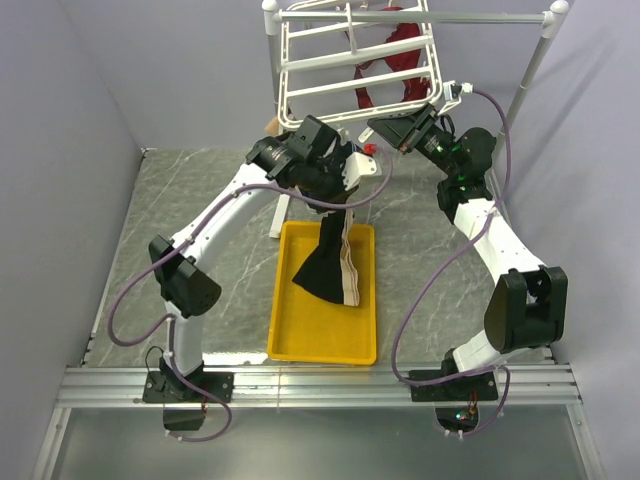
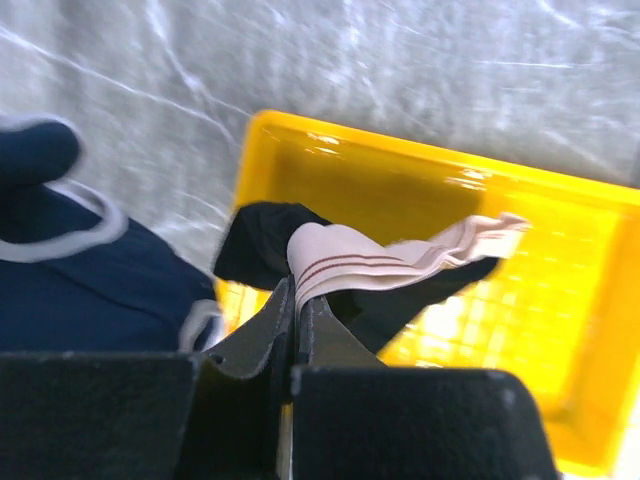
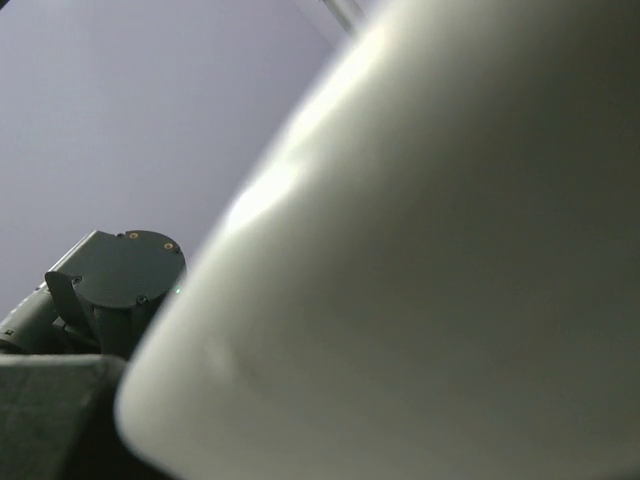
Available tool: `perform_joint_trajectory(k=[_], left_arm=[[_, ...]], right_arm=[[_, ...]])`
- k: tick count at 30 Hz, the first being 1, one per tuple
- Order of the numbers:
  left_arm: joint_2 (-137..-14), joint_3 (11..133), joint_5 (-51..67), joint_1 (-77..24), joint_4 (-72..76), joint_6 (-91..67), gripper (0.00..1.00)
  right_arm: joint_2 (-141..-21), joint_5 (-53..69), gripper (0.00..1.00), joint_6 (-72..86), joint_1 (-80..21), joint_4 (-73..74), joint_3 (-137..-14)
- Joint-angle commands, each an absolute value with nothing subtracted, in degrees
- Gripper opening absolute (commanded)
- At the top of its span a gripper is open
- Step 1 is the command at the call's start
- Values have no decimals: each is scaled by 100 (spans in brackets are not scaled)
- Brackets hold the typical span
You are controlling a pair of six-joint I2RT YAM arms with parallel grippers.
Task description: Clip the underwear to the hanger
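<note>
The underwear (image 1: 333, 262), black with a beige striped waistband (image 2: 350, 262), hangs from my left gripper (image 1: 338, 178) over the yellow tray (image 1: 290, 340). In the left wrist view the left gripper (image 2: 297, 300) is shut on the waistband's fold. The hanger (image 1: 350, 65), a white rack of bars, tilts at the back centre. My right gripper (image 1: 388, 128) is raised at the hanger's lower right corner. A blurred white surface (image 3: 450, 250) fills the right wrist view and hides the jaws, so their state does not show.
A red garment (image 1: 395, 60) hangs on the hanger. A navy pair with white trim (image 2: 80, 280) is close beside my left gripper. The white pole stand (image 1: 540, 50) rises at the back right. Grey walls close in on both sides.
</note>
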State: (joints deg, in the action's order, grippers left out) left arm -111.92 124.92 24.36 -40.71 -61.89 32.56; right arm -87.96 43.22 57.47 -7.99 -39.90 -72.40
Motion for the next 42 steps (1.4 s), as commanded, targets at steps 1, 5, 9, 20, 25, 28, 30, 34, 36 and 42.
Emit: perform_joint_trajectory(k=[1, 5, 9, 20, 25, 28, 30, 34, 36, 42], left_arm=[[-11346, 13278, 2636, -4131, -7171, 2612, 0], [-11242, 13324, 2786, -4140, -7269, 1962, 0], [-10935, 13114, 2558, -4140, -6962, 1364, 0], [-10180, 11271, 2296, -4113, -6303, -676, 0], [-8738, 9880, -181, -4359, -5319, -144, 0], [-8806, 10115, -930, -4474, -5972, 559, 0], [-9104, 10396, -984, -4543, -6563, 912, 0], [-9448, 10565, -904, -4719, -7899, 2018, 0], [-9037, 9831, -1343, -5156, -7884, 2642, 0], [-8227, 8965, -1374, -5879, -7875, 4094, 0]], right_arm=[[-8859, 4272, 0, 5862, -809, -4280, -7383], [-8868, 4271, 0, 5871, -809, -4271, -7427], [-8886, 4289, 0, 5871, -817, -4315, -7453], [-8868, 4298, 0, 5827, -809, -4280, -7488], [-8833, 4315, 0, 5827, -817, -4289, -7480], [-8833, 4324, 0, 5818, -800, -4271, -7479], [-8833, 4333, 0, 5801, -809, -4263, -7479], [-8833, 4324, 0, 5783, -800, -4245, -7479], [-8842, 4324, 0, 5809, -809, -4254, -7497], [-8895, 4315, 0, 5783, -809, -4192, -7585]])
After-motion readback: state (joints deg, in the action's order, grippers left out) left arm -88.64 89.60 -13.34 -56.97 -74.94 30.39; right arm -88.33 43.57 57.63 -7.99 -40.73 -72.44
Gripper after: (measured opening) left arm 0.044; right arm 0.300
